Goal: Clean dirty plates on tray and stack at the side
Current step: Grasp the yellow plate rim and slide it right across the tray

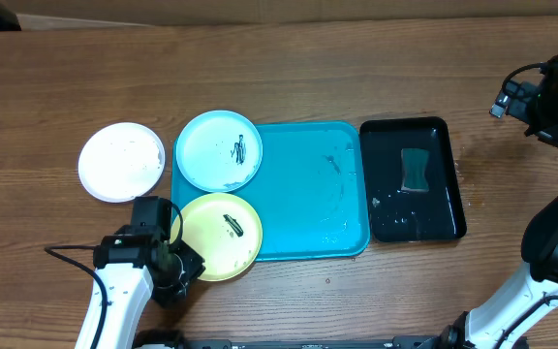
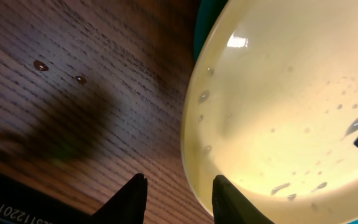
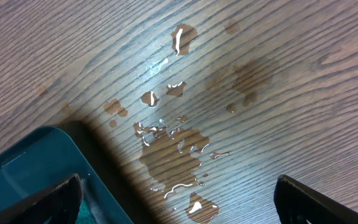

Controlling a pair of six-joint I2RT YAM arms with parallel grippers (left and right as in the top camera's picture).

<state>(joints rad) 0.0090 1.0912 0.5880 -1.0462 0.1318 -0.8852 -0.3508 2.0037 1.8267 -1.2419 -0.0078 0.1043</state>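
Observation:
The yellow-green plate point(image 1: 223, 236) lies on the turquoise tray's point(image 1: 308, 208) near left corner, overhanging its edge, with a dark smear. The light blue plate point(image 1: 219, 150), also smeared, lies on the far left corner. The white plate point(image 1: 119, 162) lies on the table left of the tray. My left gripper point(image 1: 174, 264) is partly open at the yellow-green plate's left edge. In the left wrist view its fingers point(image 2: 179, 194) straddle the wet rim of the yellow-green plate point(image 2: 278, 112), one over the plate and one over the wood. My right gripper point(image 1: 531, 109) is open and empty at the far right.
A narrow black tray point(image 1: 449, 208) with a green sponge point(image 1: 416, 170) and some water stands right of the turquoise tray. In the right wrist view the open fingers point(image 3: 179, 199) hang over a water puddle point(image 3: 173, 149) on the wood beside the black tray's corner point(image 3: 17, 168).

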